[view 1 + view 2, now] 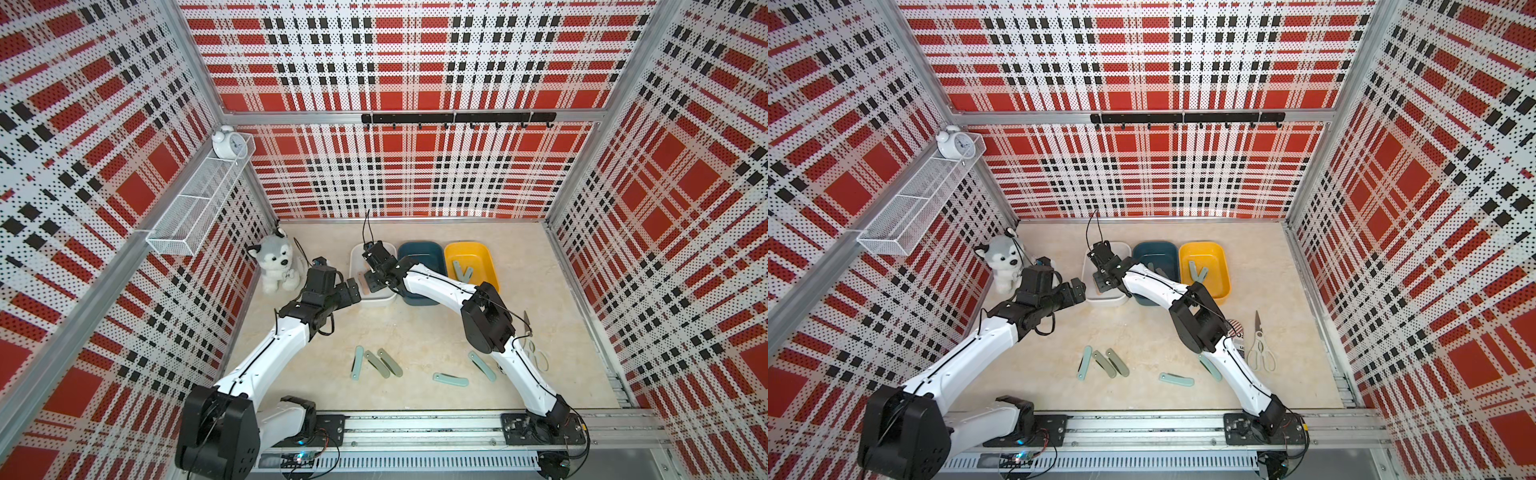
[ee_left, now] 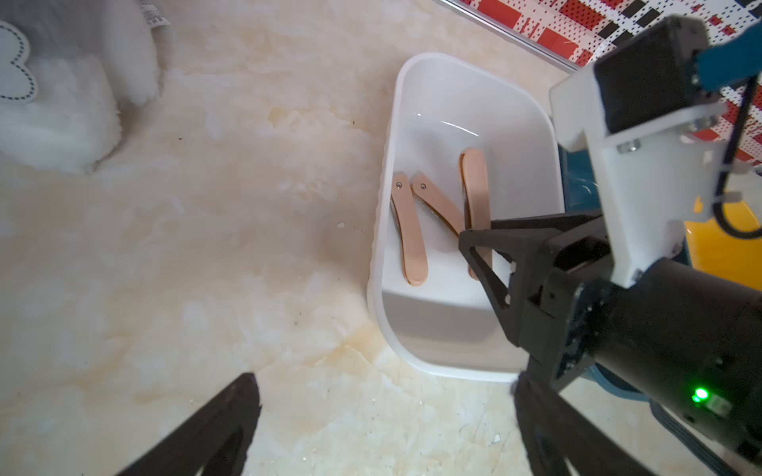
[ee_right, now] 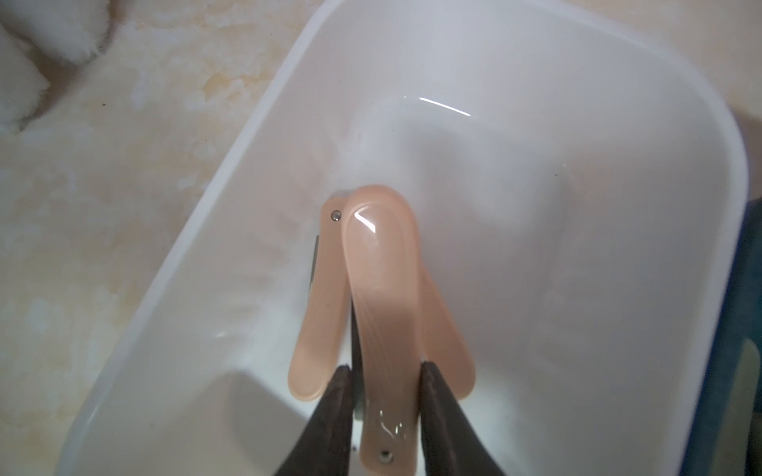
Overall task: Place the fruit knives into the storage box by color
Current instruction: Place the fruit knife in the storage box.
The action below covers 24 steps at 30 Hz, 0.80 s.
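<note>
In both top views the right end effector (image 1: 370, 282) hangs over the white box (image 1: 376, 303) (it shares a row with the blue box (image 1: 419, 251) and the yellow box (image 1: 478, 253)). The left end effector (image 1: 352, 292) sits just beside the white box. Five teal and sage knives (image 1: 377, 364) lie loose on the counter (image 1: 415, 332).

In the left wrist view, the left end effector's fingers (image 2: 214, 428) are spread wide and empty. Two pink knives (image 2: 408, 230) lie flat in the white box.

In the right wrist view, the right end effector is closed narrowly on a third pink knife (image 3: 383, 288), held above those two inside the box.
</note>
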{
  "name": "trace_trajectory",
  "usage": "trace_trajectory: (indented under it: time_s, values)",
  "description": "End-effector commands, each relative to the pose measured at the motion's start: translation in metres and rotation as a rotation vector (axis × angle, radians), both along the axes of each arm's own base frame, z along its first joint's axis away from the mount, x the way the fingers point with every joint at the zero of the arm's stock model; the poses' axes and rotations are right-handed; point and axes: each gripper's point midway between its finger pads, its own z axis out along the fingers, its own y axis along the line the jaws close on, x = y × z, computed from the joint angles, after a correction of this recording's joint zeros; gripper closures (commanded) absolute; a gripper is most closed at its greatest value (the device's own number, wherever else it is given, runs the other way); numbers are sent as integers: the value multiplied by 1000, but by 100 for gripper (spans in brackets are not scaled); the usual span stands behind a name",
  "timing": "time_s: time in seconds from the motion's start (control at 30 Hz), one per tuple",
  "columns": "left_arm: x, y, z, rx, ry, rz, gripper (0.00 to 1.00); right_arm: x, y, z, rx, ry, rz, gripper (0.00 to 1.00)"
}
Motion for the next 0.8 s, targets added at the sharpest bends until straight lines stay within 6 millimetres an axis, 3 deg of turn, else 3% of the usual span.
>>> trace_trajectory:
  time_s: [0.0, 0.17, 0.27, 0.33, 0.47, 0.6, 0.67, 0.77]
  values:
    - [2, -5, 7, -13, -28, 5, 2, 10, 4, 7, 37, -25, -16, 67]
    - [-1, -6, 7, -17, -30, 4, 2, 12, 5, 11, 52, -25, -15, 62]
    - [-3, -7, 8, -22, -32, 2, 2, 10, 6, 23, 66, -31, -6, 60]
    - [-5, -10, 8, -24, -31, -5, 1, 9, 7, 40, 91, -40, 5, 56]
    - [-16, -26, 9, -12, -10, -62, 2, -1, 3, 92, 145, -74, 28, 46]
    - [-39, -54, 9, -19, 22, -178, 1, -25, -19, 135, 170, -115, 30, 43]
    - [-50, -66, 14, -25, 26, -216, 2, -41, -36, 146, 169, -126, 22, 41]
    - [-57, -81, 23, -72, 23, -247, 2, -69, -65, 147, 141, -116, -2, 39]
